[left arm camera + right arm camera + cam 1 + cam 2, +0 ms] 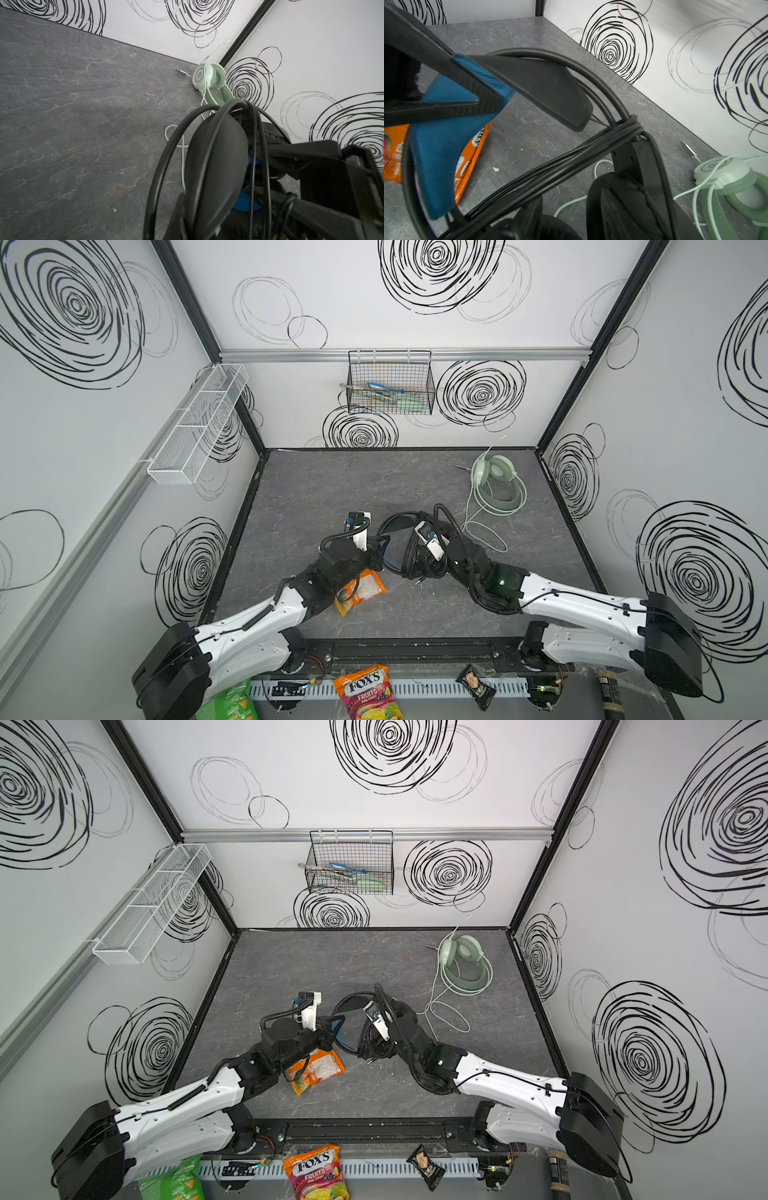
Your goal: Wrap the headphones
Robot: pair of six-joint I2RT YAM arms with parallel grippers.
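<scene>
The black headphones (399,526) (353,1002) stand lifted at the table's middle, blue padding inside the headband (438,158). Their black cable (571,158) (252,145) runs in several turns across the band. My left gripper (380,545) (334,1025) is shut on the padded headband; one of its fingers (446,109) presses the blue pad. My right gripper (425,538) (374,1048) sits raised at the headband, jaws half open with the black headphones and cable between them. The mint-green headphones (498,485) (463,965) (204,79) (726,172) lie at the back right, whitish cable (484,531) looping loose.
An orange candy bag (365,591) (471,153) lies under my left wrist. A black wire basket (390,385) hangs on the back wall and a white mesh shelf (199,423) on the left wall. Snack packets (365,693) lie beyond the front rail.
</scene>
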